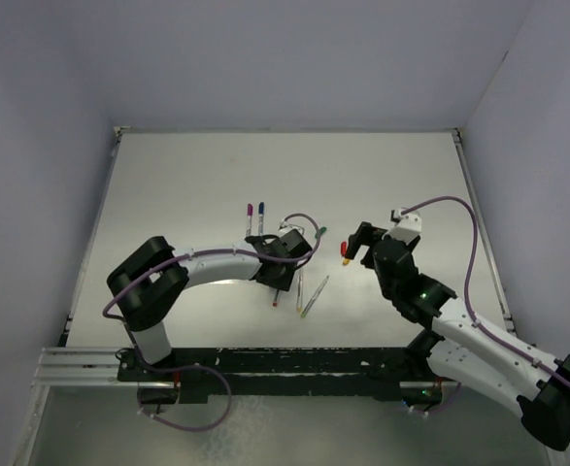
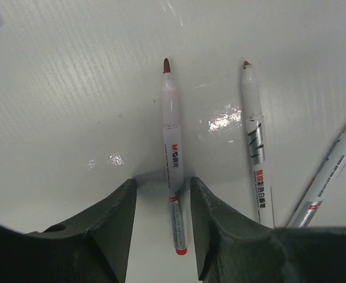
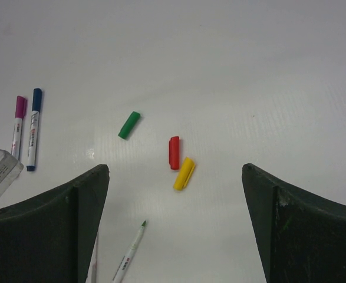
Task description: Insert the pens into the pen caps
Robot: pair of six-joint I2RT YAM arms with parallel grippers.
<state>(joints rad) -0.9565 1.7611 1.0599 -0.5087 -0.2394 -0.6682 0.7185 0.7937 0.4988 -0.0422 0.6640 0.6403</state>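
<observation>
left gripper (image 2: pixel 161 227) half-open astride red-tipped pen (image 2: pixel 173 171), frame centre, no squeeze | right gripper (image 3: pixel 175 224) wide open, empty, above red cap (image 3: pixel 174 152)

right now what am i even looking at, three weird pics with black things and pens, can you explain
These are three views of one table with two robot arms bolted at its near edge. The overhead picture shows both arms; the other two come from cameras on each wrist, so the dark shapes at the bottom are each gripper's own fingers.

The left gripper straddles an uncapped red-tipped pen lying on the white table, with its fingers either side; whether it is gripping the pen I can't tell. Two more uncapped pens lie beside it.

The right gripper is wide open and holds nothing. Below it lie loose caps: a green cap, a red cap and a yellow cap. Two capped pens, purple and blue, lie to one side.
</observation>
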